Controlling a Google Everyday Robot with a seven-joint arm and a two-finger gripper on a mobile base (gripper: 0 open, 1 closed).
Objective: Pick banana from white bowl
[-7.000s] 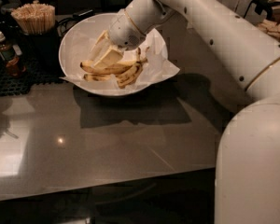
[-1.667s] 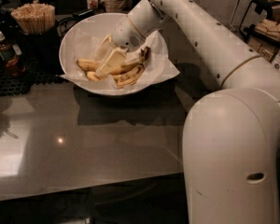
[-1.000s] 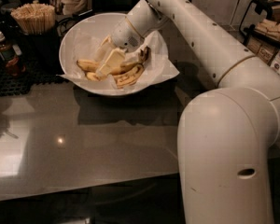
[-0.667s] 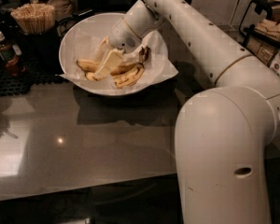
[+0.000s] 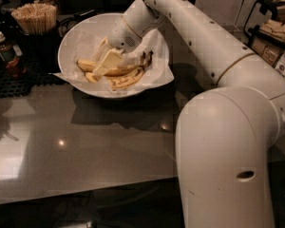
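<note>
Camera view: hand (image 5: 103, 64) inside white bowl (image 5: 69, 42)

Yellow banana (image 5: 84, 64) lies in the paper-lined white bowl (image 5: 66, 46), gripper (image 5: 104, 66) apparently on it

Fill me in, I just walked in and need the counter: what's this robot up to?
The robot's arm reaches across the dark counter into the white bowl. Its gripper is down among the bananas, which lie on the crumpled paper liner. No banana is lifted out of the bowl yet, so the pick is not done. A small bottle and a cup of wooden sticks stand to the left of the bowl.
</note>
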